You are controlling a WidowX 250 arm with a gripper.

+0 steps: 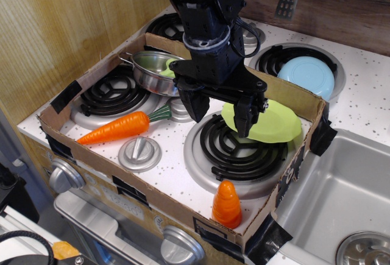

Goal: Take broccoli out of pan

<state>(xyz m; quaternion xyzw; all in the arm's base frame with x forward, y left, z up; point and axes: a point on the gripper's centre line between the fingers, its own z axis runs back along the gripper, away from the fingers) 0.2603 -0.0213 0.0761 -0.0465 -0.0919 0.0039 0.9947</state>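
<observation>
1. Only one camera view here, looking down at a toy stove top boxed in by a brown cardboard tray [152,201] patched with black tape.
2. The black robot gripper [222,111] hung over the middle of the stove, its two fingers spread apart with nothing between them. One finger sat just in front of the pan, the other overlapped the flat lime-green plate [271,125].
3. The small shiny stainless-steel pan [149,73] was at the back left, tilted a bit, resting by the rear-left black coil burner [113,94].
4. The small light-green plastic broccoli floret [168,67] was inside the pan, up against its right side, partly hidden by the arm.
5. A long orange plastic carrot with a green top [119,128] lay in front of that burner, with a flat grey knob lid [139,154] just below it.
6. An orange cone-shaped toy [226,204] stood at the front edge of the tray.
7. A pale blue round plate [308,76] sat on the back-right burner, and a steel sink [335,204] was off to the right.
</observation>
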